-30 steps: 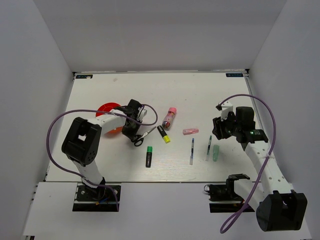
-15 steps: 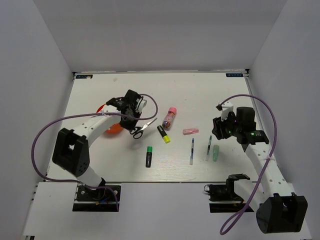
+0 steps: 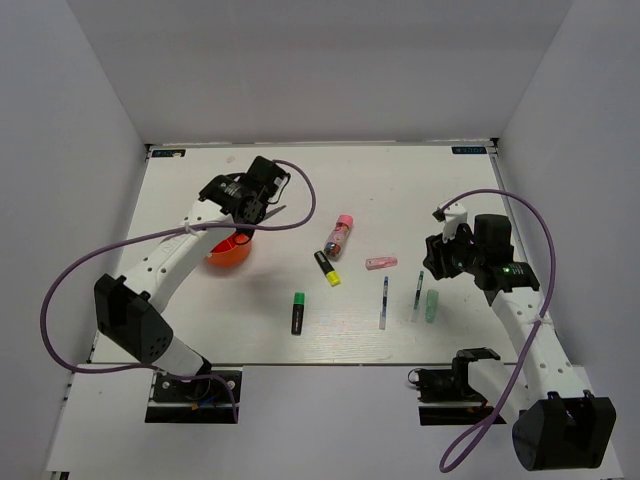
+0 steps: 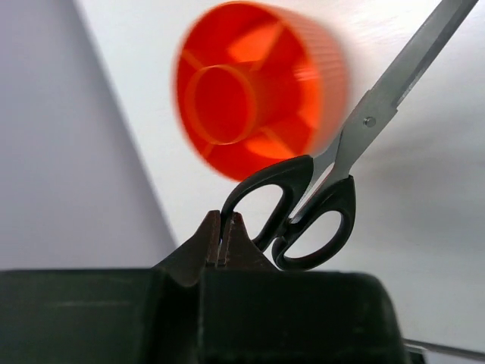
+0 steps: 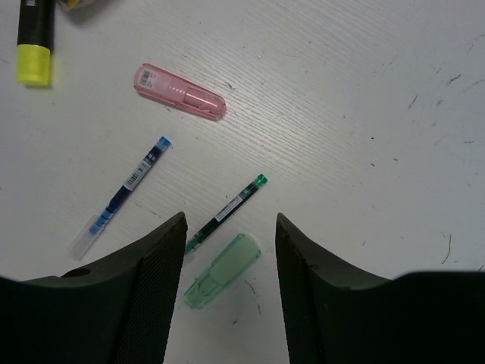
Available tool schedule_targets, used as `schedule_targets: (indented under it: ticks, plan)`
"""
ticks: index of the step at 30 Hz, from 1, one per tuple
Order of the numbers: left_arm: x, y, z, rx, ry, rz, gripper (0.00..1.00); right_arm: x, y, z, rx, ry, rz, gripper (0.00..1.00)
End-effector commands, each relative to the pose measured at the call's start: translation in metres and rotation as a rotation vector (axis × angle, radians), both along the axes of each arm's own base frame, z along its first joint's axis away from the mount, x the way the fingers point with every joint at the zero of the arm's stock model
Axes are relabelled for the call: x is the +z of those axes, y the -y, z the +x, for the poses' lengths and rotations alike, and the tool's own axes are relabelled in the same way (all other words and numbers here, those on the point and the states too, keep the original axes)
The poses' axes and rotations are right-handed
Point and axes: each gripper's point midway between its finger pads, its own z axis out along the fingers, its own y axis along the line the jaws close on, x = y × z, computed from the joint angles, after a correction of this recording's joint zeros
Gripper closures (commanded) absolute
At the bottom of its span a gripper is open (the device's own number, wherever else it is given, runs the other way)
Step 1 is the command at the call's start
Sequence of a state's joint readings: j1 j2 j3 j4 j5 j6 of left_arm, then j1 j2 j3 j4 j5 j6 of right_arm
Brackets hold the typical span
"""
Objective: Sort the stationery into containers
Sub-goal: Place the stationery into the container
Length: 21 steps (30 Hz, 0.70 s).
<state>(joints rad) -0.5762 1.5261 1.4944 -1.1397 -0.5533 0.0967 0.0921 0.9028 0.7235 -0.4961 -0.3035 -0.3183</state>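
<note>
My left gripper (image 3: 250, 207) is shut on one handle loop of the black-handled scissors (image 3: 272, 212) and holds them in the air above the right edge of the red-orange organiser (image 3: 228, 251). In the left wrist view the scissors (image 4: 307, 208) hang in front of the organiser (image 4: 258, 98), whose compartments are empty. My right gripper (image 3: 441, 264) is open and hovers over the pale-green cap (image 5: 222, 271) and the green pen (image 5: 226, 212). On the table lie a blue pen (image 3: 384, 302), a pink eraser (image 3: 381, 263), a pink-capped glue stick (image 3: 339, 236), a yellow-capped highlighter (image 3: 327, 268) and a green-capped highlighter (image 3: 298, 312).
White walls close in the table (image 3: 420, 190) on three sides. Purple cables loop from both arms. The blue pen (image 5: 121, 199), the pink eraser (image 5: 179, 91) and the yellow highlighter (image 5: 35, 38) also show in the right wrist view.
My left gripper has lifted the scissors off the table and carried them back and left, to the organiser. The right arm has hardly moved.
</note>
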Motion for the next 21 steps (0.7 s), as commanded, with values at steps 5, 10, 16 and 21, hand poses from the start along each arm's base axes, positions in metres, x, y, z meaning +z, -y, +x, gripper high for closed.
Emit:
schedule_targets:
  ticks: [5,10,16,21]
  plan:
    - [0.050,-0.056,0.004,0.048,0.153,0.361,1.00,0.013,-0.006,0.001,0.017,0.041,0.028,0.46]
    - [0.061,-0.072,0.010,0.066,0.201,0.551,1.00,0.012,-0.006,0.000,0.019,0.036,0.032,0.46]
    - [0.067,-0.073,0.017,0.018,0.212,0.637,1.00,0.013,-0.006,0.000,0.015,0.038,0.033,0.46]
    - [0.063,-0.071,0.017,-0.033,0.192,0.671,1.00,0.013,-0.006,-0.001,0.015,0.038,0.033,0.46]
